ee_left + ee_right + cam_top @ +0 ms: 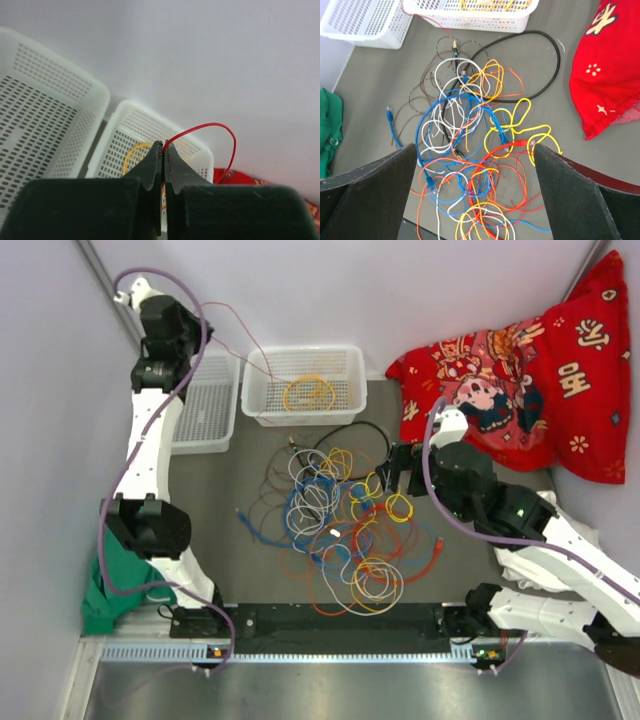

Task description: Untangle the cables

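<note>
Cables (335,530) lie knotted at mid-table between our two arms.
On the grey table (225,480) we see a red printed cloth (520,370) at far right and, at the back, a long basket (205,400) beside a white basket (305,351) holding a yellow coil (308,392). Our right gripper (475,149) hangs over the tangle, jaws spread wide and empty. Our left gripper (163,150), raised near the baskets, pinches a thin red wire (210,125).
</note>
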Controlling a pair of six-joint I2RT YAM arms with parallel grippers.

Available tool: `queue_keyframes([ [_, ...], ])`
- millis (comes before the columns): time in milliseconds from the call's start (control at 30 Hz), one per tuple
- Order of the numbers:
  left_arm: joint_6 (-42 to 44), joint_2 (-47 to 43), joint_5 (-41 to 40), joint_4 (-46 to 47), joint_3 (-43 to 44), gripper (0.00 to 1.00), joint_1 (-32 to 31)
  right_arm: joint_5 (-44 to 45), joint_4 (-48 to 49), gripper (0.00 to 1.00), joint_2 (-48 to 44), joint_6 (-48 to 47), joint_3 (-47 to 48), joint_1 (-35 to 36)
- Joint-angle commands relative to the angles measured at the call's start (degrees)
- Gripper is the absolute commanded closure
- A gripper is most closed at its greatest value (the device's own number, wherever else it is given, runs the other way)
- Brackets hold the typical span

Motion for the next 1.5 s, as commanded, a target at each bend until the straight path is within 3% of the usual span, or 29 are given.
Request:
queue_keyframes([
  [0, -2.37, 1.39, 1.86, 1.75, 6.35, 1.0, 3.99, -1.09, 4.31, 0.01, 0.38, -1.58, -1.32, -0.18],
  [133, -0.1, 2.27, 0.82, 2.81, 11.52, 1.0, 4.79, -1.88, 4.76, 0.01, 1.61, -2.9, -1.33, -0.79],
  [300, 5.17, 2.8, -7.09, 2.19, 15.32, 1.0, 5.84, -2.23, 4.58, 0.01, 2.58, -2.99, 0.26, -1.23],
  [633, 6.06, 3.59, -9.99, 3.69, 20.67, 1.0, 8.83, -4.25, 2.65, 0.01, 8.47, -4.22, 7.2, -1.32],
  [933, 11.07, 2.63, -18.35, 4.3, 13.05, 1.0, 8.92, -6.19, 2.74, 0.01, 8.65, -1.67, 7.03, -1.23],
  [1133, 9.23, 0.87, -12.65, 3.61, 18.47, 1.0, 9.01, -6.54, 3.26, 0.01, 9.53, -1.32, 6.76, -1.23],
  [1267, 6.43, -2.11, -3.16, 4.13, 20.06, 1.0, 8.92, -7.24, 3.79, 0.01, 9.0, -0.53, 6.06, -1.23],
  [1467, 5.71, -4.84, -3.58, 4.66, 18.31, 1.0, 8.92, -7.15, 3.36, 0.01, 6.46, 0.0, 5.09, -1.23],
])
